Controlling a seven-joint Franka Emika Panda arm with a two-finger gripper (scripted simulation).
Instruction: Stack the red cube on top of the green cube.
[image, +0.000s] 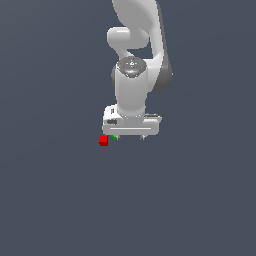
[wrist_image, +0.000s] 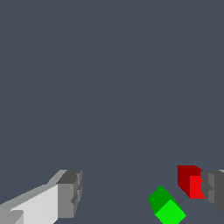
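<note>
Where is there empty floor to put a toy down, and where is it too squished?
Bare grey floor spreads on every side of the robot. It is crowded only under the gripper, where the red cube and green cube sit near each other, apart, with the red one beside a fingertip.

Exterior view: high, steep downward look, set well back; arm (image: 135, 65) centred, desk (image: 50, 200) filling the frame. Wrist view: looks along the end effector (wrist_image: 140, 192) toward the desk, very close, fingertips (wrist_image: 70, 192) at frame edge. Overlap is just the small patch by the fingers: red cube (image: 103, 141) (wrist_image: 189, 180), green cube (image: 114, 137) (wrist_image: 166, 205) appear in both.
</note>
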